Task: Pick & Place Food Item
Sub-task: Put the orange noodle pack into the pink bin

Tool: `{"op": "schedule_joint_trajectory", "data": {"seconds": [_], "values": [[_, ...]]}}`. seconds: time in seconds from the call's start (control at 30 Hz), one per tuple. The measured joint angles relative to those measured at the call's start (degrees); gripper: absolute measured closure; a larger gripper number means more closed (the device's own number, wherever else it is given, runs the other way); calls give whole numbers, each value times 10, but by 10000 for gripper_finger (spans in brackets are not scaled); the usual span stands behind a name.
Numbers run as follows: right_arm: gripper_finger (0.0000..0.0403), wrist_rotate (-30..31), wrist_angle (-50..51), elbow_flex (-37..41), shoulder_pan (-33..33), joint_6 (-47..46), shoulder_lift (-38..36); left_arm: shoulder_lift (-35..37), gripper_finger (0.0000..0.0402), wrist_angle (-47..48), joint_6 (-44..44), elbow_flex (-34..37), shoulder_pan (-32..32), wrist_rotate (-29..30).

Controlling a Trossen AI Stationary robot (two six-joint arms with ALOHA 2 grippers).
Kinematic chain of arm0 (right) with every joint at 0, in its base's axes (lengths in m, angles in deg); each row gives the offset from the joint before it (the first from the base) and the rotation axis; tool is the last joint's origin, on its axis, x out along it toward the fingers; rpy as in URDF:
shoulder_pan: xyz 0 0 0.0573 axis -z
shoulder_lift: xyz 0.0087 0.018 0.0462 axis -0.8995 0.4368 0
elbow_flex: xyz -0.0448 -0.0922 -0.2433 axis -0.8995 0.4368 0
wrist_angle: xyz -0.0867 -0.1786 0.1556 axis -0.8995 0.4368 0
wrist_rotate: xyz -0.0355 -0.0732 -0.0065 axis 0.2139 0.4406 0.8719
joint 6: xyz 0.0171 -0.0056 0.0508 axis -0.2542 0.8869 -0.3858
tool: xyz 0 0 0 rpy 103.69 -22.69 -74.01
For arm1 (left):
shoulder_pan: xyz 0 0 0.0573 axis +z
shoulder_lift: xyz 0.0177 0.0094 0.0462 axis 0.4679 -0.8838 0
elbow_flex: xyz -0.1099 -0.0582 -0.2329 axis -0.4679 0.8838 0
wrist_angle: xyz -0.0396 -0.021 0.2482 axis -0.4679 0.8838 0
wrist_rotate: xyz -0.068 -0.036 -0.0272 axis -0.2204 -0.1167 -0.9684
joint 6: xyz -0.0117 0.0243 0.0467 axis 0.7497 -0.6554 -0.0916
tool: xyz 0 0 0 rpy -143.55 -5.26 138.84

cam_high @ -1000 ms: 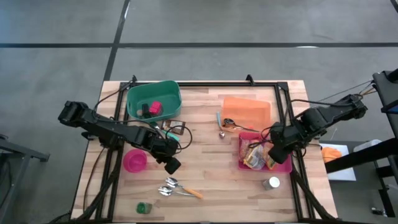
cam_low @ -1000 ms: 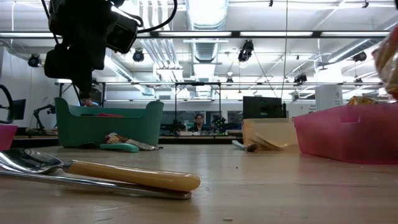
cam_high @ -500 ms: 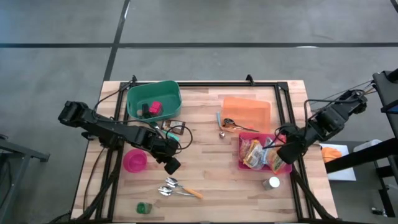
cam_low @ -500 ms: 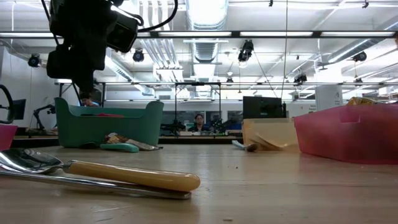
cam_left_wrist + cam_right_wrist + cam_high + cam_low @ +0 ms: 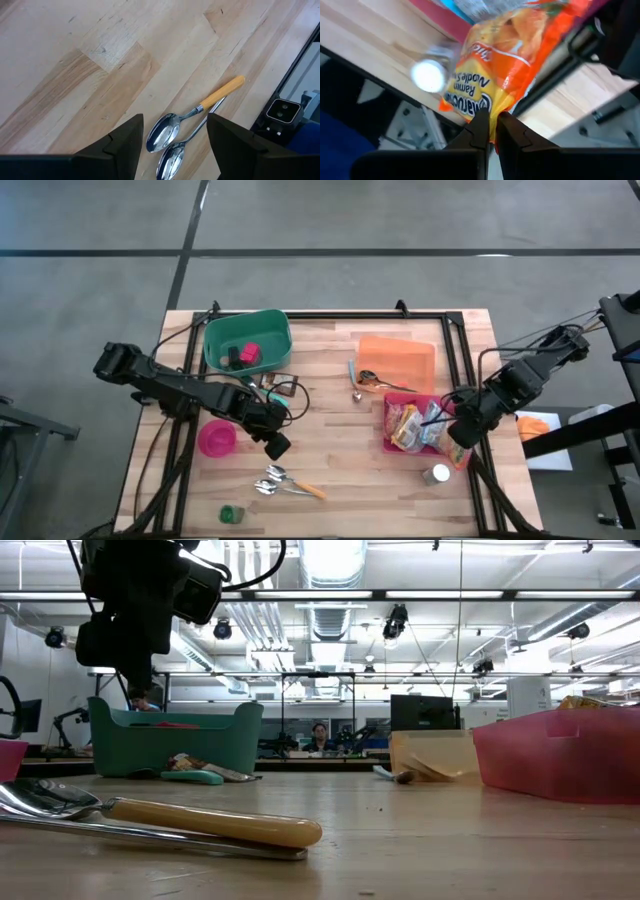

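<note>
The ramen noodle packet [image 5: 485, 85] hung lengthwise from the right gripper [image 5: 491, 131], pinched tight at one edge, above the pink tray's [image 5: 391, 446] outer side. The left gripper [image 5: 172, 137], half-open and empty, hovered far off over two spoons [image 5: 172, 142].

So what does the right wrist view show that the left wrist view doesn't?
Only the right wrist view shows the right hand shut on an orange noodle packet, with a pink tray and a small round tin beyond. Only the left wrist view shows two spoons beneath the open, empty left hand. Both show the wooden table.
</note>
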Motion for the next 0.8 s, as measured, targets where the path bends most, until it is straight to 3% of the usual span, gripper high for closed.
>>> {"op": "schedule_joint_trajectory", "data": {"seconds": [0.13, 0.6, 0.8], "values": [[390, -32, 0, 46, 0, -4, -15, 0, 182, 0, 0, 0, 0, 0], [390, -27, 0, 106, 2, -10, -38, 0, 182, 0, 2, 0, 0, 0], [390, 21, 0, 117, 9, 2, -37, 0, 182, 0, 2, 0, 0, 0]]}}
